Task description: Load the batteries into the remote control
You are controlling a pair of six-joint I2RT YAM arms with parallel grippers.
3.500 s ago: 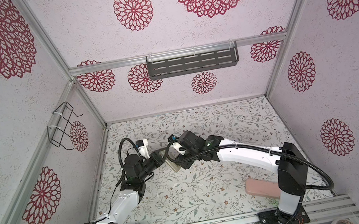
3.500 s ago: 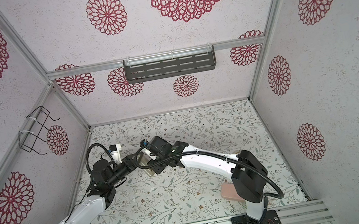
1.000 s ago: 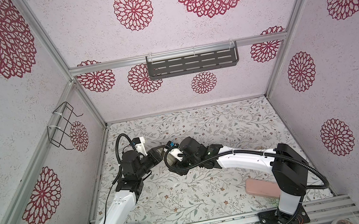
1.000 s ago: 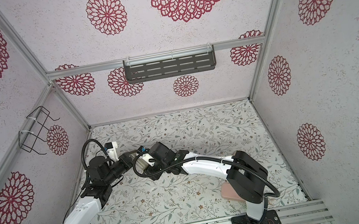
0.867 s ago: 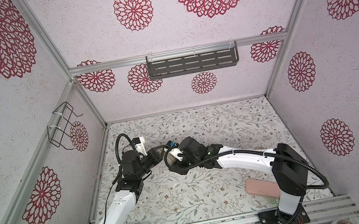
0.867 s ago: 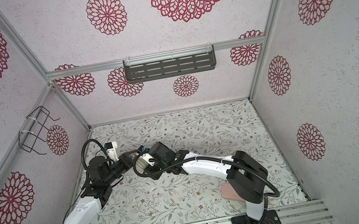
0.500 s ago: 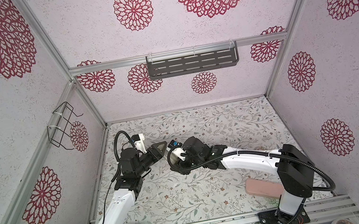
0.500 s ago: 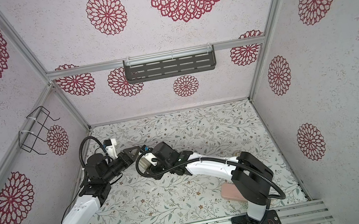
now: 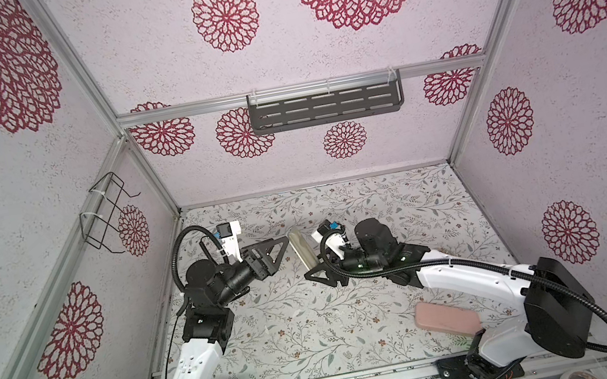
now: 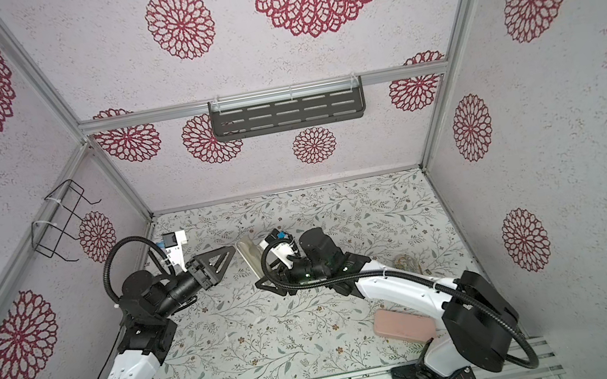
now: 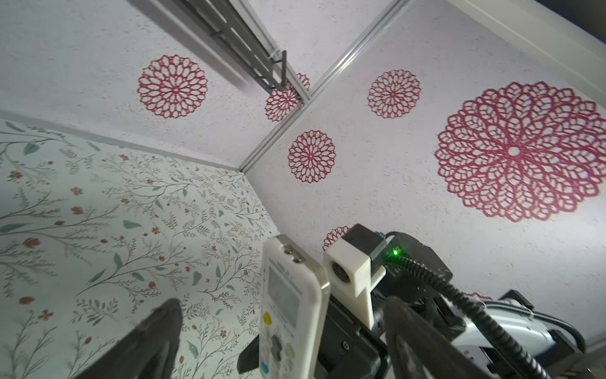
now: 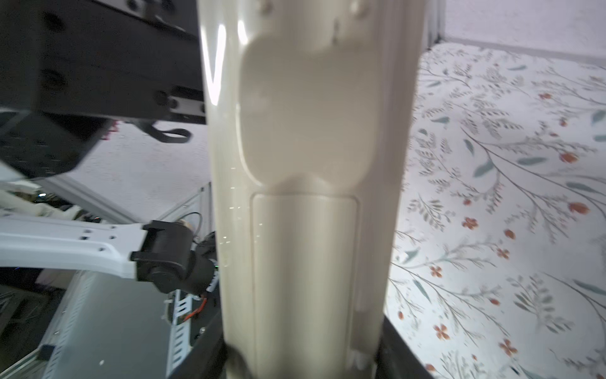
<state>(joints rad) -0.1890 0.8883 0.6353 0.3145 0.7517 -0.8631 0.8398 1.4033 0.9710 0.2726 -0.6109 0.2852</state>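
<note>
Top views: right gripper (image 9: 315, 269) grasps the remote control (image 9: 302, 250) by its lower end, aloft over the table (image 9: 276, 330); left gripper (image 9: 282, 254) is spread wide just beside it, not touching.
Left wrist: white face, grey display (image 11: 283, 292), mixed buttons (image 11: 275, 344).
Right wrist: glossy beige back, cover (image 12: 305, 279) looks seated. Likely light, rigid and slick, so pinch the long edges. 0 batteries visible.

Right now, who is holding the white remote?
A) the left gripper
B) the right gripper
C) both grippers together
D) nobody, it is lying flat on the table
B: in a top view the right gripper is clamped on the lower end of the remote control and holds it up off the table, while the left gripper has its jaws wide open and grips nothing.
</note>
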